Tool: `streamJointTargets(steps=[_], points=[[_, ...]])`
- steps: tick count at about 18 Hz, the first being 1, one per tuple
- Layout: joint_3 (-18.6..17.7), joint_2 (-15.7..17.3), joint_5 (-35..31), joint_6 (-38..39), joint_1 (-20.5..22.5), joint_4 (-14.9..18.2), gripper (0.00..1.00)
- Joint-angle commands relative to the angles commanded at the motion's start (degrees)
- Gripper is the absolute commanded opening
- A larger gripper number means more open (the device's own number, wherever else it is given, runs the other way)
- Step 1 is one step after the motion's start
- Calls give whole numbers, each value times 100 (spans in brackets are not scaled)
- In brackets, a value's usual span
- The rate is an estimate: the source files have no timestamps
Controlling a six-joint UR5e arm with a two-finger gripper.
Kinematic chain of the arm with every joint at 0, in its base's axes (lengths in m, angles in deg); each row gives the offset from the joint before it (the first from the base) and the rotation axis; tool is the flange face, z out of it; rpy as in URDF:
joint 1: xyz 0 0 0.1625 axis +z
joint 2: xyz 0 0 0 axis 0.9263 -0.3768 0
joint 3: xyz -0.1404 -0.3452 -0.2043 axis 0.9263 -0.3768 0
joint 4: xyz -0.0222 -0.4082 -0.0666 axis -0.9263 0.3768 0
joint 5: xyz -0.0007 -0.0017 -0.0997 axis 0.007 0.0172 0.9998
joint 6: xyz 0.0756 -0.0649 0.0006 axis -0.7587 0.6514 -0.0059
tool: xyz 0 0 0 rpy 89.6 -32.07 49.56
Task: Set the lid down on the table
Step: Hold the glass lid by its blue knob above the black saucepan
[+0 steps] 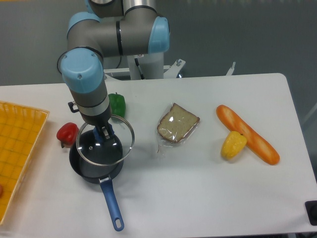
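Nearest me on the white worktop (198,198) a blue pan handle (111,204) points toward the front edge, leading back to a dark round pan (94,171) that sits left of centre. The lid (105,140), clear glass with a metal rim, is above the pan and tilted, its rim offset up and to the right so that the pan's near wall shows below it; it looks lifted off rather than seated, though I cannot tell whether any part of its edge touches the pan. The fingers (105,132) come straight down onto the middle of the lid and are closed narrowly on its small blue knob, which shows between them, so the lid hangs directly beneath them. At the far left edge a yellow-orange gridded tray (20,144) lies flat. Just left of the pan is a red pepper (67,133), and a green pepper (118,104) lies behind the lid, partly hidden by the arm's wrist. Toward the middle a slice of bread in clear wrap (177,124) lies flat, well apart from the pan. Further right a small yellow corn piece (233,144) touches a long orange baguette (246,134) lying diagonally. Behind everything the grey and blue arm (89,79) rises to its base at the worktop's far edge.
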Motion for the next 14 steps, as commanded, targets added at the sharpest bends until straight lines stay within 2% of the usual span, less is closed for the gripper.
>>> streamJointTargets(steps=[14], points=[[-26, 0, -9, 9, 44, -26, 43]])
